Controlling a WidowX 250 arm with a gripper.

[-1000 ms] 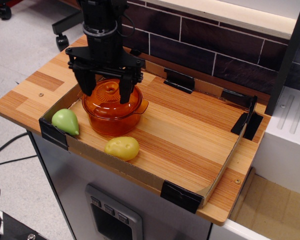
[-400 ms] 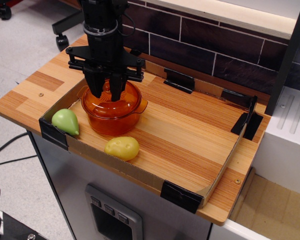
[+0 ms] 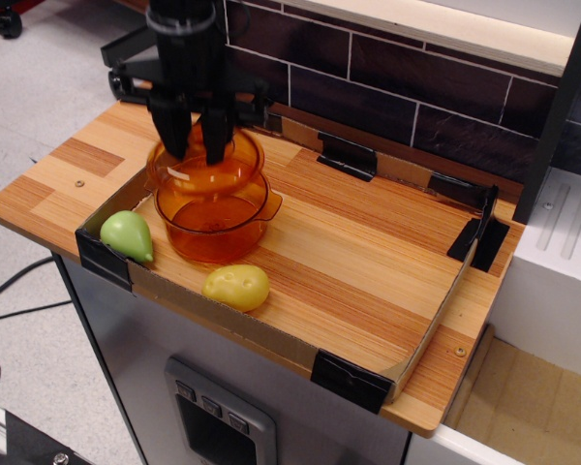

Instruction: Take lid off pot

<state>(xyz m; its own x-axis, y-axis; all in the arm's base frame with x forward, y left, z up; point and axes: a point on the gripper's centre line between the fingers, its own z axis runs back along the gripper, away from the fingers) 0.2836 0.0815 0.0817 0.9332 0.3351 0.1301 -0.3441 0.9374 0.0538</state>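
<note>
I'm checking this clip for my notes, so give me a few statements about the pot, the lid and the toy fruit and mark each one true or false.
1. The lid is raised off the pot. True.
2. The pincer is shut on the lid's centre. True.
3. The green pear lies inside the pot. False: it lies on the board left of the pot, by the tray corner.
4. The yellow fruit lies in front of the pot, near the tray's front edge. True.
5. The pot is tipped onto its side. False: it stands upright.
</note>
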